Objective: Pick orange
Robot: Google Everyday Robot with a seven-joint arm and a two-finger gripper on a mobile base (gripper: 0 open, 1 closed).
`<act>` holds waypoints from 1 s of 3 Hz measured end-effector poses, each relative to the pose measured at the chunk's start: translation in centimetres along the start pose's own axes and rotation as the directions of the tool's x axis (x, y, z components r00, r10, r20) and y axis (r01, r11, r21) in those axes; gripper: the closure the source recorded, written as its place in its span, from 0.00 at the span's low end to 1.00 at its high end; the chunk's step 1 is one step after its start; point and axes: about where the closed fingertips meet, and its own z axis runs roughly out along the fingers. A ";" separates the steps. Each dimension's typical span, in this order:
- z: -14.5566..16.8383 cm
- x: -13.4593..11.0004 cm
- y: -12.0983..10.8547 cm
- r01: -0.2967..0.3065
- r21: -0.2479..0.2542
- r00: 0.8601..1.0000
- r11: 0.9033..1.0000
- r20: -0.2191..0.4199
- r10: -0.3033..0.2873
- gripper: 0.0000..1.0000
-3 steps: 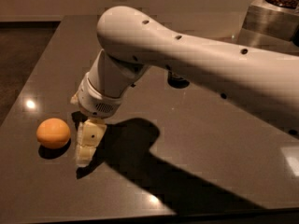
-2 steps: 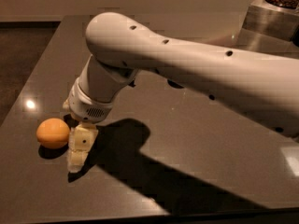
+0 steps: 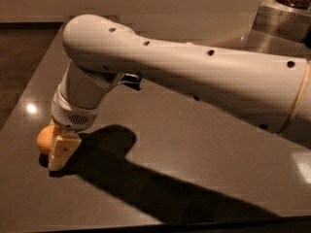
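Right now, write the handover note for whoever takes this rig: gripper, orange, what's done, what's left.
Gripper: low at the table surface near its front-left corner, right against the orange.
Orange: on the table at the gripper's far side, partly hidden by it; a grasp can't be confirmed from this view.
Done: gripper is positioned at the orange.
Left: confirm the grip, then lift the orange off the table; no lift is visible yet.
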 end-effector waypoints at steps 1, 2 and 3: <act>-0.3 -1.6 -0.4 -0.002 -0.014 1.000 1.000 0.009 0.002 0.57; -2.7 -3.4 -1.2 -0.011 -0.014 1.000 1.000 0.027 0.011 0.81; -6.5 -4.8 -2.0 -0.012 0.011 0.998 1.000 0.062 0.011 1.00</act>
